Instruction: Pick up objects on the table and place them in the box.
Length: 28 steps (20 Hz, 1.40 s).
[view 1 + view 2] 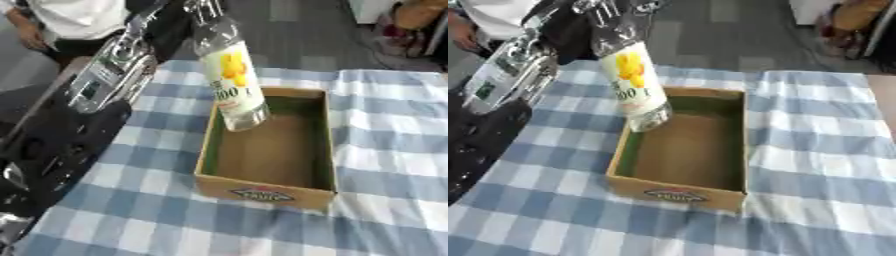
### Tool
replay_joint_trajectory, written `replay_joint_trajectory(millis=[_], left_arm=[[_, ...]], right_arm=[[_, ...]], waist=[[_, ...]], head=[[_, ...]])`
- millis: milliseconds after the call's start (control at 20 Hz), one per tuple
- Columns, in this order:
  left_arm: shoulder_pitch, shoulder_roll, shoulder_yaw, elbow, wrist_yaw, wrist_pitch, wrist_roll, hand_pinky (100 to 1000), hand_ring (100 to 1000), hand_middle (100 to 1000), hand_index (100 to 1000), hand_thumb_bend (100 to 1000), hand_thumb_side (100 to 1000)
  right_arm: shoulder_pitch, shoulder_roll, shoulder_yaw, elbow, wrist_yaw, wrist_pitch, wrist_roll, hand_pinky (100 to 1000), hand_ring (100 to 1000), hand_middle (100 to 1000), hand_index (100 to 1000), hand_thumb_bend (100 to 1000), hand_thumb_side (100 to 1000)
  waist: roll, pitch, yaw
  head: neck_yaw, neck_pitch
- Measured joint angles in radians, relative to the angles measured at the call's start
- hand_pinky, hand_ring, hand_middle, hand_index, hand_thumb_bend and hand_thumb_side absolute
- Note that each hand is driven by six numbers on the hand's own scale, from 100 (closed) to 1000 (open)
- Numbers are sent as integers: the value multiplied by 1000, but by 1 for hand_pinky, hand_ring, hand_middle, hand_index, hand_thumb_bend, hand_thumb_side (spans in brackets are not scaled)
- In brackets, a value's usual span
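My left hand (188,10) grips the clear bottle (232,80) by its top, base tilted over the box (262,192); right hand unseen.

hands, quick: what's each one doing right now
Left hand: shut on the clear bottle, held tilted over the cardboard box.
Right hand: not in view.

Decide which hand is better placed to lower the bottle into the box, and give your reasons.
Left. The left arm enters from the left and its hand grips the top of the bottle, which hangs tilted above the box. No right hand shows.
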Motion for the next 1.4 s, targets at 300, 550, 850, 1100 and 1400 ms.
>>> replay_joint_trajectory(millis=[300, 550, 850, 1100, 1400], left_arm=[[-38, -59, -29, 113, -146, -78, -1, 100, 100, 100, 194, 100, 610], [-42, -82, -37, 194, -253, -158, -2, 100, 100, 100, 200, 100, 592], [-42, -99, -40, 277, -394, -241, -24, 100, 100, 348, 500, 100, 587], [-42, -102, -41, 320, -476, -259, -79, 461, 532, 632, 770, 100, 900], [-41, -102, -41, 340, -490, -256, -185, 718, 764, 808, 909, 329, 966]], right_arm=[[-11, 0, 2, 0, -8, -4, 4, 159, 301, 246, 368, 100, 904], [-20, 1, 2, 0, -13, -6, 6, 159, 302, 246, 368, 100, 904], [-20, 1, 2, 0, -18, -8, 8, 159, 302, 246, 368, 100, 903], [-20, 1, 2, 0, -19, -8, 8, 159, 302, 247, 368, 100, 903], [-23, 1, 2, 0, -19, -8, 8, 160, 302, 247, 368, 100, 903]], waist=[[5, 0, -10], [6, 0, -15], [6, 0, -17], [6, 0, -18], [6, 0, -18]], head=[[7, 0], [7, 0], [7, -1], [8, -1], [8, -1]])
